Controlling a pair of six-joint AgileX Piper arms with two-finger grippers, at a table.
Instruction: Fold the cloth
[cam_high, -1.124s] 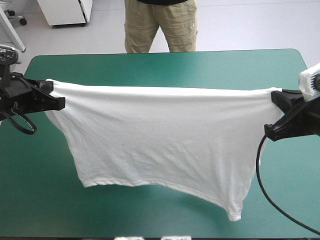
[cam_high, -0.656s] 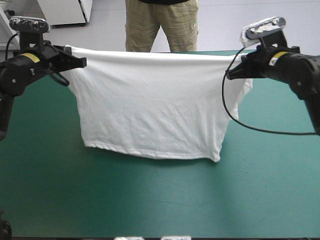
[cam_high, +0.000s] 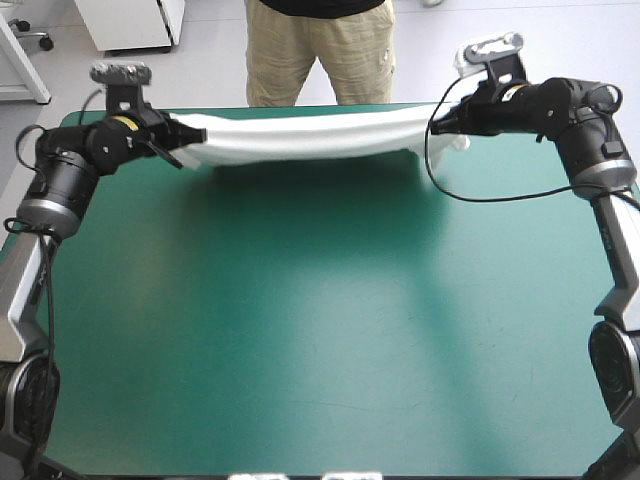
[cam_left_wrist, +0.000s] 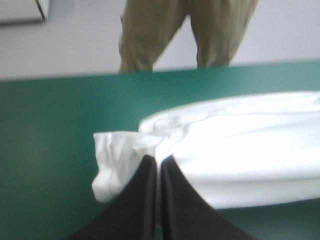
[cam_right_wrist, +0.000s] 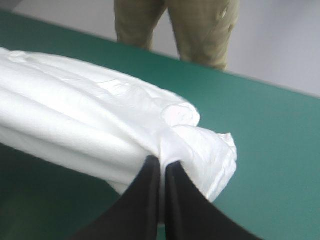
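White T-shirt (cam_high: 310, 138) stretches as a bunched band between left gripper (cam_left_wrist: 158, 160) and right gripper (cam_right_wrist: 162, 161), both clamped on it; folds hide its sleeves and hem.

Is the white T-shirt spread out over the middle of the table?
No, the T-shirt is a narrow band along the table's far edge, held between the left gripper and the right gripper.

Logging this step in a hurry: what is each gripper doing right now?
Left gripper: shut on the T-shirt.
Right gripper: shut on the T-shirt.
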